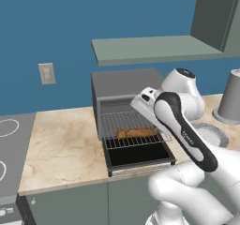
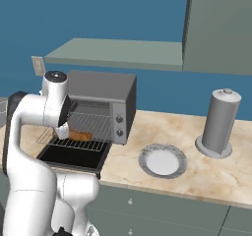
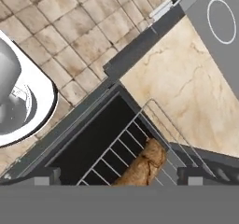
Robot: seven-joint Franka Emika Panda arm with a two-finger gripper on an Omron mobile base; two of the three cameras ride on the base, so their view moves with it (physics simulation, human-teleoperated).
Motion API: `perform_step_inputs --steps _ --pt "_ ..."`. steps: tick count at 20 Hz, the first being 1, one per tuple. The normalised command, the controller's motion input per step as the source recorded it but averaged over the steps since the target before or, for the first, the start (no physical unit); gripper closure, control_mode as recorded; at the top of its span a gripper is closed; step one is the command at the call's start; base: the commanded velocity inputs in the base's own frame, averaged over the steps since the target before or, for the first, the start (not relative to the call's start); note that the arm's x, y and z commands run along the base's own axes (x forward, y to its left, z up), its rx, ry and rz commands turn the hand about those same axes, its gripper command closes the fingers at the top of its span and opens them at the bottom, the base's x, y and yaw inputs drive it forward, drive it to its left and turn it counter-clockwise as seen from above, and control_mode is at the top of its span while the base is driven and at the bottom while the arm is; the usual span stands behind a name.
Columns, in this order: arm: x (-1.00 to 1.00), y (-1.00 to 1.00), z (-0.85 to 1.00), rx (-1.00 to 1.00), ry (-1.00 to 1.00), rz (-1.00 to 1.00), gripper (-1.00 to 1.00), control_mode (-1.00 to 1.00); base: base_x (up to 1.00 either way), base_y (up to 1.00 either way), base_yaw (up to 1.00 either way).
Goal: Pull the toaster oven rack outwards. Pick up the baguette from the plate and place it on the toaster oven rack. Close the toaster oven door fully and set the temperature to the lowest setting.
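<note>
The toaster oven (image 1: 123, 84) (image 2: 104, 85) stands on the counter. Its door (image 1: 138, 156) (image 2: 73, 156) (image 3: 86, 148) lies folded down flat. The wire rack (image 1: 123, 122) (image 2: 91, 127) (image 3: 154, 120) is pulled out over the door. On the rack lies the tan baguette (image 1: 136, 133) (image 2: 80, 135) (image 3: 144, 166). My gripper (image 3: 120, 176) hangs just above the baguette and is open. Its two fingertips (image 3: 46, 175) stand wide apart on either side of the bread without touching it. The grey plate (image 2: 163, 161) (image 1: 216, 136) rests bare on the counter to the right of the oven.
A tall grey cylindrical container (image 2: 219, 122) (image 1: 231, 96) stands right of the plate. The oven's knobs (image 2: 118, 120) run down its right front. A stovetop (image 1: 9, 144) (image 3: 219, 17) lies left of the counter, and a shelf (image 1: 154, 48) hangs above the oven.
</note>
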Motion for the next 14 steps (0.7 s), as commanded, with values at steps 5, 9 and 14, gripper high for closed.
perform_step_inputs --steps 5,9,14 --pt "-0.37 0.26 -0.02 -0.19 -0.07 0.33 -1.0 -1.0 0.0 0.0 0.0" --pt "-0.07 0.18 -0.08 -0.18 -0.02 0.34 -1.0 -1.0 0.0 0.0 0.0" --pt "0.0 0.02 -0.22 -0.15 0.0 0.34 -1.0 -1.0 0.0 0.0 0.0"
